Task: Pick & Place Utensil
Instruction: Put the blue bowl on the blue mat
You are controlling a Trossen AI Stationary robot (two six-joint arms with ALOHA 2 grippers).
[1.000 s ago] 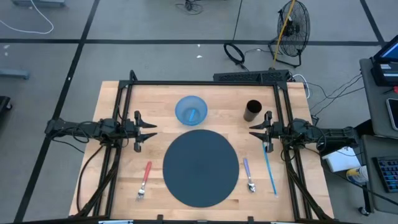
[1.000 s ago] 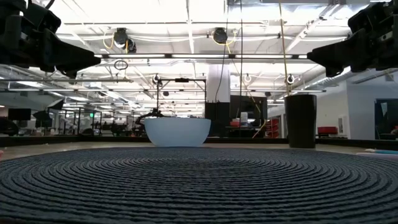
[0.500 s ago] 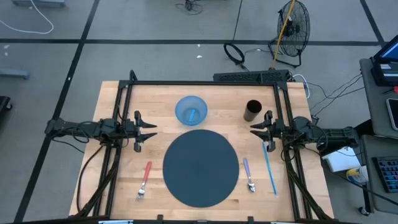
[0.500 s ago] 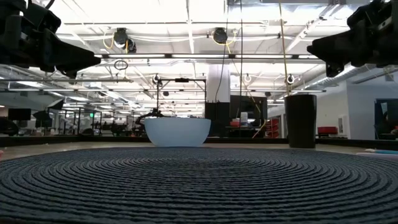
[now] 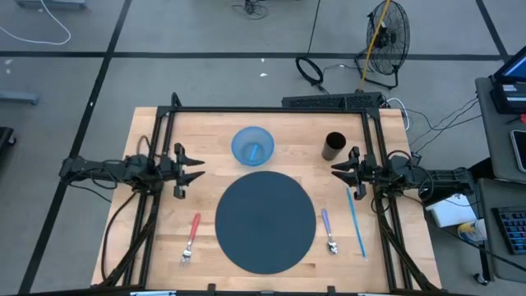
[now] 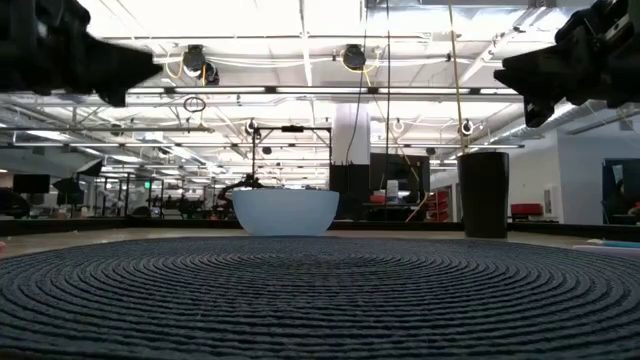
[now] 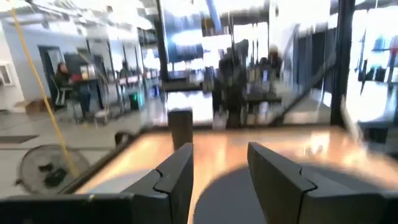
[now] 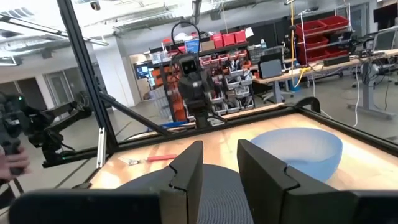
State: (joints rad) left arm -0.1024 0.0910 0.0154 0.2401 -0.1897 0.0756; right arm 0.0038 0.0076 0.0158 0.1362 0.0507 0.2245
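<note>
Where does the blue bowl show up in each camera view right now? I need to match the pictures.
High view: blue bowl above the round dark mat, at the table's far side.
Low view: bowl centre-left, beyond the mat.
Left wrist view: bowl partly visible at the lower left.
Right wrist view: bowl on the right, past the tool's fingers.
Shared landmark: the dark mat.

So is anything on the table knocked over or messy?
Nothing stands out. The blue bowl and black cup stand upright, the round mat lies flat, and the red-handled fork, purple-handled spoon and blue stick lie beside the mat. No spills.
</note>
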